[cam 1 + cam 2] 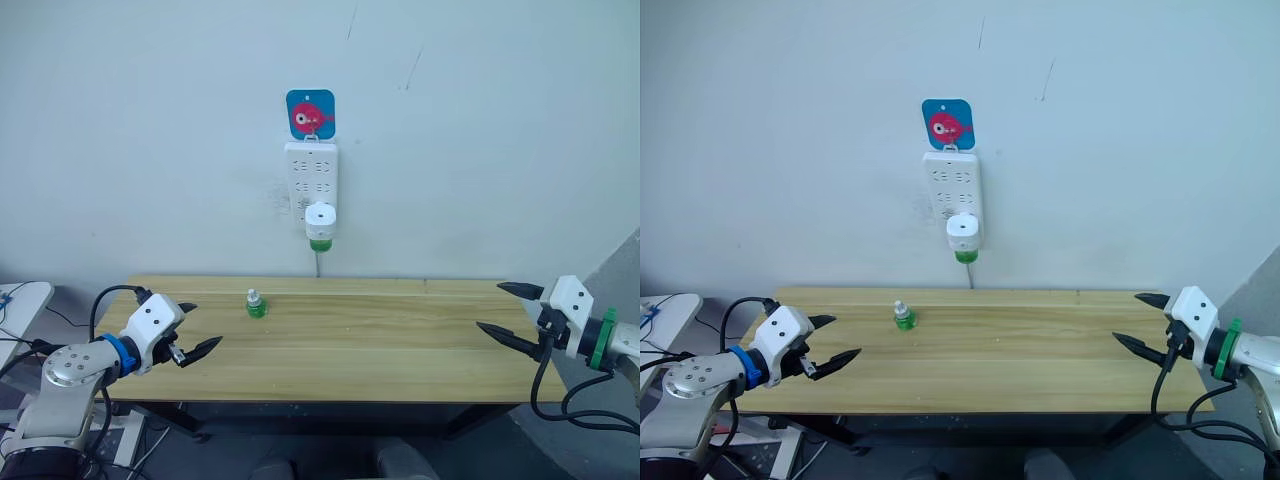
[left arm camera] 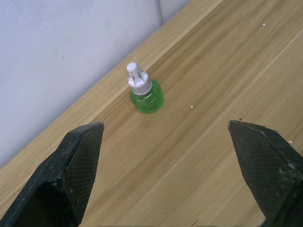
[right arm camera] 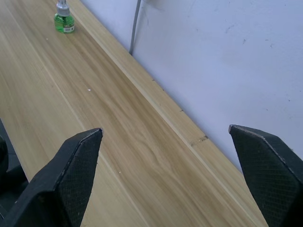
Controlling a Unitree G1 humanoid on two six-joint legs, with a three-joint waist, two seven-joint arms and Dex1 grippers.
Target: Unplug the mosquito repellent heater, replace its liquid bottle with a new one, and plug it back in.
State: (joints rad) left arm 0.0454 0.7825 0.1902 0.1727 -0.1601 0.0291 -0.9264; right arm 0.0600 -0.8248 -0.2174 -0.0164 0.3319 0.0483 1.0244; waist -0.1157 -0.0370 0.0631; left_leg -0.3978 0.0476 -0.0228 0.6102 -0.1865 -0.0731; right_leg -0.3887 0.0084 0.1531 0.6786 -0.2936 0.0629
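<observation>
On the wall above the desk [image 1: 400, 350], I see the mosquito repellent heater [image 1: 320, 217] plugged into the bottom of a white power strip [image 1: 311, 172] that hangs below a blue sticker with a pink fish [image 1: 310, 113], a green bottle [image 1: 319, 243] fitted under the heater. Near the back edge of the desk, toward my left side, a spare green bottle with a white cap [image 1: 255, 304] stands upright by itself. My left hand [image 1: 195, 330] hovers over the desk's left end and my right hand [image 1: 513, 315] over its right end, both with fingers spread wide and holding nothing, well apart from the bottle.
</observation>
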